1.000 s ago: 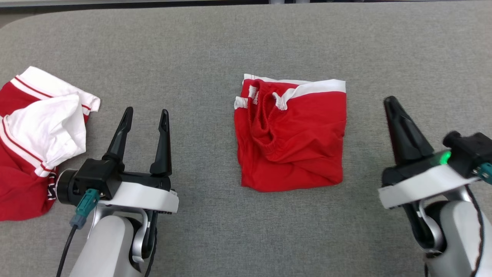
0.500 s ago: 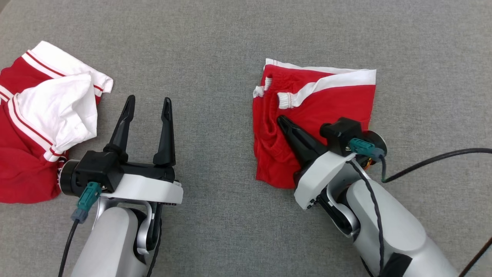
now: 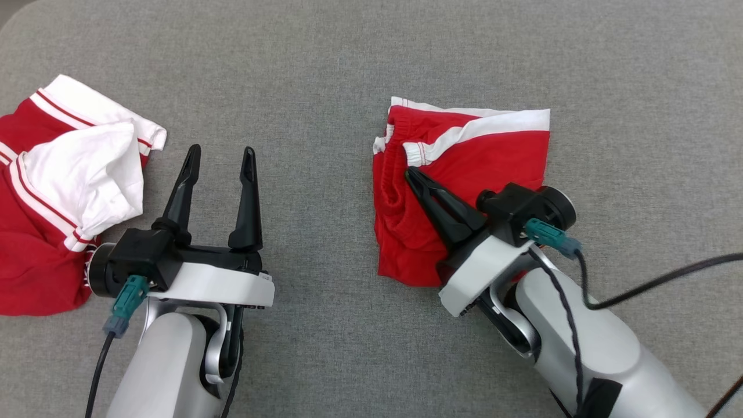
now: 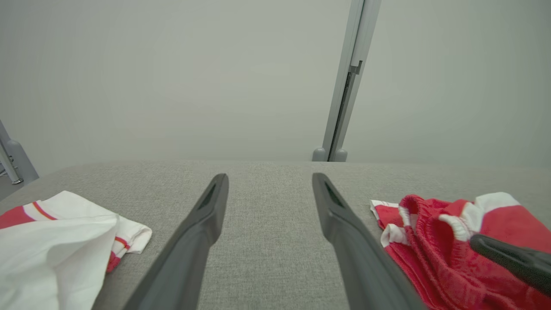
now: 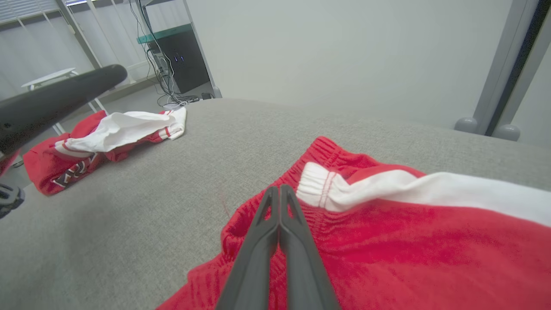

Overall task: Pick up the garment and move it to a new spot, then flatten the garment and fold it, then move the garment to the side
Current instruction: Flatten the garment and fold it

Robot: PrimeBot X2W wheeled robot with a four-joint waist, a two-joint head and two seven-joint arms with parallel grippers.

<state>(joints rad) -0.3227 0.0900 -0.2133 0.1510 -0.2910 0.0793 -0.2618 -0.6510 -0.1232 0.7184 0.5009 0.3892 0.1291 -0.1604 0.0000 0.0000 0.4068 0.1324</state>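
Hiding near-right corner of folded red shorts with white trim, mid-table: right gripper, fingers pressed together, nothing seen between.
Roughly square; white band along far edge, running left-right. Left gripper spread wide, empty. Crumpled red-and-white garment cut off at left. Bare grey fabric tabletop between, beyond, rightward.

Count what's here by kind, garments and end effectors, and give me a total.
Garments: 2, the folded red garment and the crumpled red and white garment
End effectors: 2, the left end effector and the right end effector
Total: 4
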